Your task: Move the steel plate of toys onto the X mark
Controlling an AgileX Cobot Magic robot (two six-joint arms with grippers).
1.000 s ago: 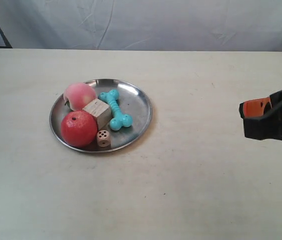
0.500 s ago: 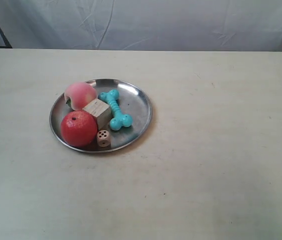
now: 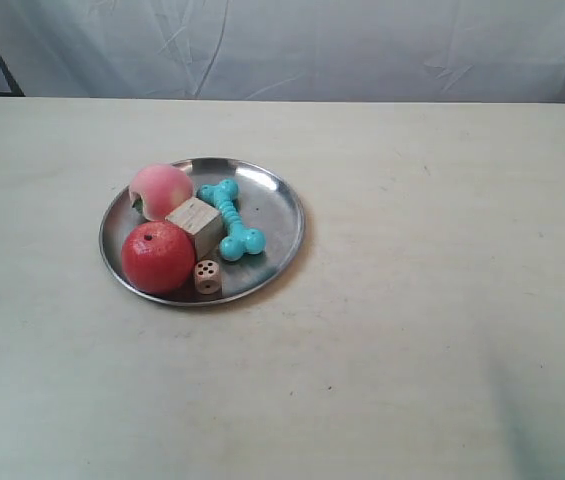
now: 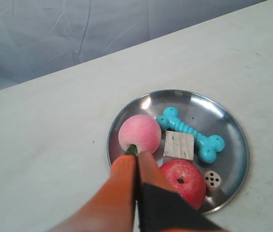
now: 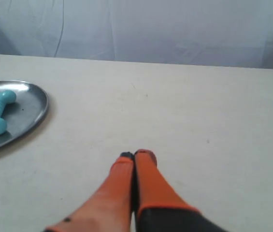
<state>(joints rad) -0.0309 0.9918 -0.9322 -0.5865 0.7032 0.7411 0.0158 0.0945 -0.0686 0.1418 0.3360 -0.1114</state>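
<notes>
The steel plate (image 3: 272,212) sits left of the table's middle and holds a pink peach (image 3: 160,188), a red apple (image 3: 157,257), a turquoise bone (image 3: 230,220), a wooden cube (image 3: 195,221) and a small die (image 3: 207,276). Only the tip of my left gripper shows in the exterior view, at the upper left edge. In the left wrist view my left gripper (image 4: 136,155) is shut and empty, held high off to the left of the plate (image 4: 225,123). My right gripper (image 5: 135,154) is shut over bare tabletop, well apart from the plate (image 5: 32,101). I cannot make out the X mark.
A wrinkled grey cloth backdrop (image 3: 362,50) hangs behind the table's far edge. The pale tabletop (image 3: 442,300) carries only a few tiny dark specks.
The arm at the exterior view's right, visible two seconds ago, has left that view. The plate and toys have not moved.
</notes>
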